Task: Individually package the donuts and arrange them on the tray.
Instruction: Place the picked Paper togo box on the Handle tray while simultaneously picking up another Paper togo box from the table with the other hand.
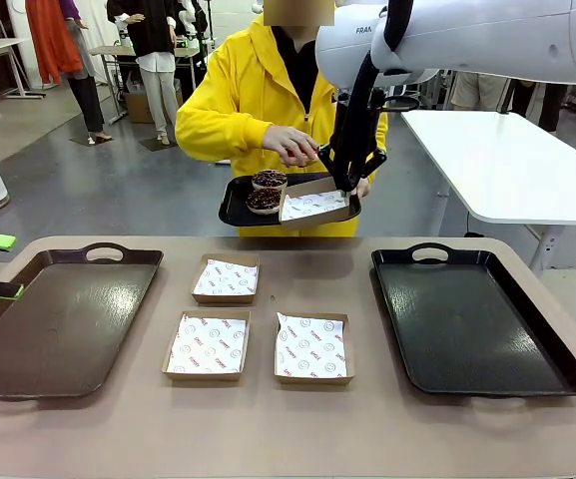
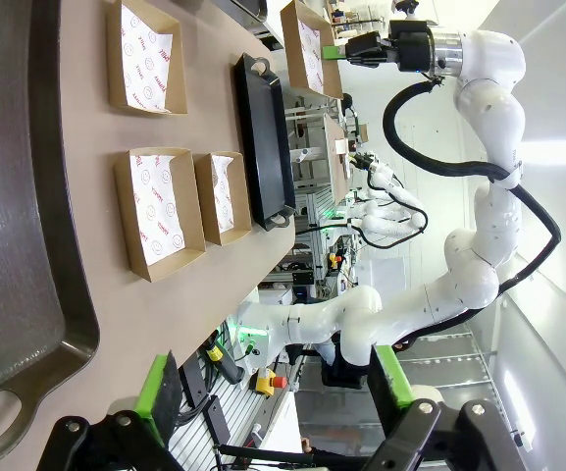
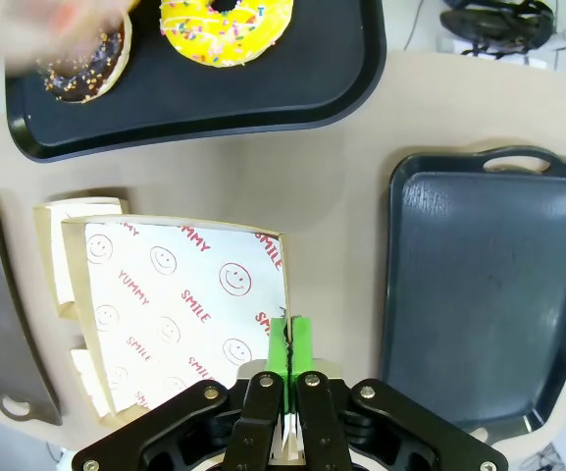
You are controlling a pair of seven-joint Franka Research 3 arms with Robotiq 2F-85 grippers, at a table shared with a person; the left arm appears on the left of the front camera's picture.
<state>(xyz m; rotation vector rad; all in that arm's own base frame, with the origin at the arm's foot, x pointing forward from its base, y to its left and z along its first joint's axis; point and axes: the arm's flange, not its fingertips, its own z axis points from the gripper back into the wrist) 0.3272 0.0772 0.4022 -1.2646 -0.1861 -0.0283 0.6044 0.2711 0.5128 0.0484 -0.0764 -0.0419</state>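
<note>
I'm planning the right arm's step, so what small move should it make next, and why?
Probably hold the box level and steady at the person's tray: the right gripper is shut on its rim, it is empty, and the person's hand is over the donuts.

Person's hand [image 3: 55,22] blurred; yellow donut [image 3: 226,27] cut by top edge.

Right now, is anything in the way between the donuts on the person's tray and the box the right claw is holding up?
Nothing visible blocks it. The right claw grips the box by its edge, lined side up, right beside the donuts. The person's hand is just above them, not between them and the box.
</note>
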